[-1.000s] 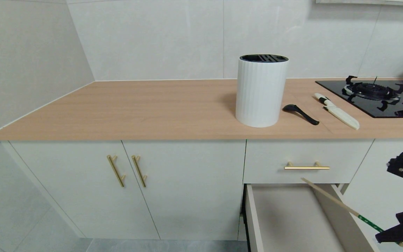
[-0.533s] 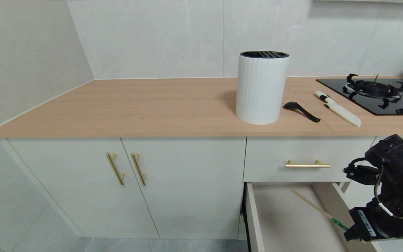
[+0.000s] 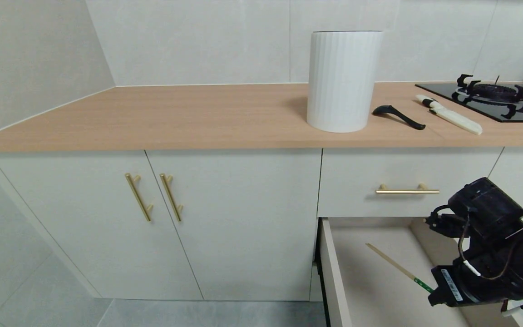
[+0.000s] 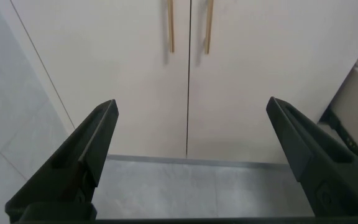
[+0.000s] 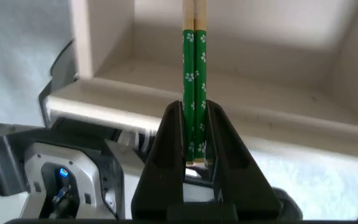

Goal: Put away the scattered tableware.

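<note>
1. My right gripper (image 5: 194, 109) is closed tightly on two wooden chopsticks with green flower-patterned ends (image 5: 194, 62). They lie side by side between the two fingers, gripped at the green ends.
2. In the head view the pair of chopsticks (image 3: 393, 264) reads as one thin line. It slants from my right gripper over the one open pale drawer (image 3: 329, 268), bare tips towards the inside. I cannot tell whether the tips touch the drawer floor.
3. My left gripper (image 4: 191, 109) has its two fingers spread wide with nothing between them. It faces the two pale cabinet doors low down, near the floor.
4. One tall white ribbed cylindrical holder (image 3: 342, 81) stands upright on the wooden countertop (image 3: 175, 113).
5. One black spoon (image 3: 397, 116) lies on the countertop just beside the holder, on the side towards the hob.
6. One knife with a cream blade and a white-and-black handle (image 3: 452, 119) lies between the spoon and the one black gas hob (image 3: 493, 97), apart from both.
7. Each of the two doors carries one brass bar handle (image 3: 139, 196), the second handle (image 3: 170, 196) close beside the first. One closed drawer above the open one has a single brass handle (image 3: 407, 191).
</note>
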### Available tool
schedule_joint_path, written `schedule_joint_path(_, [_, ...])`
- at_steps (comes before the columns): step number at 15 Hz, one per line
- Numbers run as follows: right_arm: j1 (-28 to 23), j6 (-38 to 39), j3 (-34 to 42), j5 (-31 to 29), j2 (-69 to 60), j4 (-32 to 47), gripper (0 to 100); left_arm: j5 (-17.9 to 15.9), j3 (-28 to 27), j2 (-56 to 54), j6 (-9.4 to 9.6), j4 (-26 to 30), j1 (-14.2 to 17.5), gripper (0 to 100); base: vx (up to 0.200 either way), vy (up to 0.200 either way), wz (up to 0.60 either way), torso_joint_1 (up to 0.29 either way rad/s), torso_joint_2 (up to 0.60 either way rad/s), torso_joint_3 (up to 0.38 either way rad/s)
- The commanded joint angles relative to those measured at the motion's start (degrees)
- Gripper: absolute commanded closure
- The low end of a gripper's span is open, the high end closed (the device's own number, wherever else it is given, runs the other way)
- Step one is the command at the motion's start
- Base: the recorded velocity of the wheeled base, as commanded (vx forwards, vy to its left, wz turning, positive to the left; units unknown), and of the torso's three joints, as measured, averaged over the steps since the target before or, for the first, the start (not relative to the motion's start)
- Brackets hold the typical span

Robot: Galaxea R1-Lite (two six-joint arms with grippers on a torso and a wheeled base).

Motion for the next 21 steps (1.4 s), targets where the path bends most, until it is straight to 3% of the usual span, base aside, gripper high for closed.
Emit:
schedule_joint_path(1, [-0.01,-0.01,-0.02,-0.11,1.45,-0.93,100,0.04,0.01,0.05,-0.02,0.00,0.02,0,0.000,0.000,0.00,-0.041,0.44,0.378])
schedule_joint_path(6, [-0.01,-0.18,-2.31,-0.64,6.37,-5.77,100,0.04,0.01,0.05,-0.02,-0.09,0.02,0,0.000,0.000,0.00,-0.016,0.20,0.187])
schedule_joint_path(9, [0.08,-0.62,-7.76,-0.90,10.33,-5.77,100,0.04,0.10,0.05,-0.02,0.00,0.02,0,0.000,0.000,0.00,0.000,0.00,0.000])
schedule_joint_path(13, [0.17,-0.53,-12.06,-5.12,25.18,-7.26,100,0.04,0.01,0.05,-0.02,0.00,0.02,0,0.000,0.000,0.00,0.000,0.00,0.000])
schedule_joint_path(21, [1.75,2.37,-11.98,-9.07,37.84,-20.71,100,0.04,0.01,0.05,-0.02,-0.09,0.02,0,0.000,0.000,0.00,0.000,0.00,0.000])
